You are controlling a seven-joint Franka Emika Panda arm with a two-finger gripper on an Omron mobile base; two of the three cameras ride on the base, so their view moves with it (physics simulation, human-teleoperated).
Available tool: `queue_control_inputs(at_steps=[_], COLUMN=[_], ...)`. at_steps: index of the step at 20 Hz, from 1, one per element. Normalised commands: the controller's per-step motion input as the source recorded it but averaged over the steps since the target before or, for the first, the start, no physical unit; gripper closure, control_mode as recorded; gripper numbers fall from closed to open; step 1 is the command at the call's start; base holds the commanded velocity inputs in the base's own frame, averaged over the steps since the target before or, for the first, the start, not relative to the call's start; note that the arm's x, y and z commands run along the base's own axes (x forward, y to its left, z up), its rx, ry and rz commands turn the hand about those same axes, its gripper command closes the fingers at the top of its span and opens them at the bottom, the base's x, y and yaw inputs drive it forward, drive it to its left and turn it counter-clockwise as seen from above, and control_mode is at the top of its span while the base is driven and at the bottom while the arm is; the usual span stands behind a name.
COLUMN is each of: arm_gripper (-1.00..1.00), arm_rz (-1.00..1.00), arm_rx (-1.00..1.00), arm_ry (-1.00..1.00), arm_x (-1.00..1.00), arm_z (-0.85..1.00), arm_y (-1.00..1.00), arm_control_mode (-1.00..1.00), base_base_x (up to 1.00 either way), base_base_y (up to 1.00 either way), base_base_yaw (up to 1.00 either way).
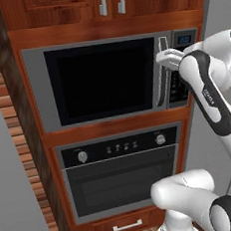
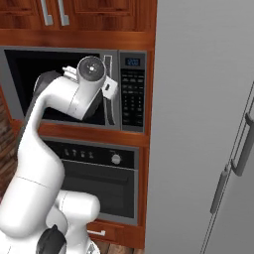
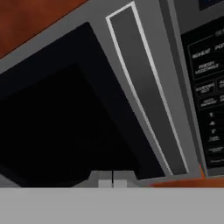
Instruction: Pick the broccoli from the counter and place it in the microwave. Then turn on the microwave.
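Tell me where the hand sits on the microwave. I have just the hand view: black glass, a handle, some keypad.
Observer: The gripper is at the top of the vertical handle, on the right side of the microwave.
Operator: Say what's under the microwave.
Observer: A built-in oven with round knobs, set into the same wooden column.
Operator: Report what's above the keypad.
Observer: A small blue display sits over the keypad; its digits are too small to read.
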Motion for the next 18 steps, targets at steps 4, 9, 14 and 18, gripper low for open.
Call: queue_control_inputs(at_steps=[4,9,14,18], arm_gripper=[1.0,1.0,1.0,1.0], arm_rz=[0.02,0.0,0.0,-0.06], arm_rx=[0.15,0.14,0.12,0.12], arm_ry=[0.15,0.1,0.06,0.0], arm_x=[0.0,0.06,0.13,0.16], arm_z=[-0.38,-0.31,-0.27,-0.24], arm_y=[-0.31,-0.28,-0.19,-0.18], arm_control_mode=[-1.0,-1.0,-1.0,-1.0], base_base_x=[0.0,0.0,0.0,0.0], base_base_y=[0.0,0.0,0.0,0.0], base_base_yaw=[0.0,0.0,0.0,0.0])
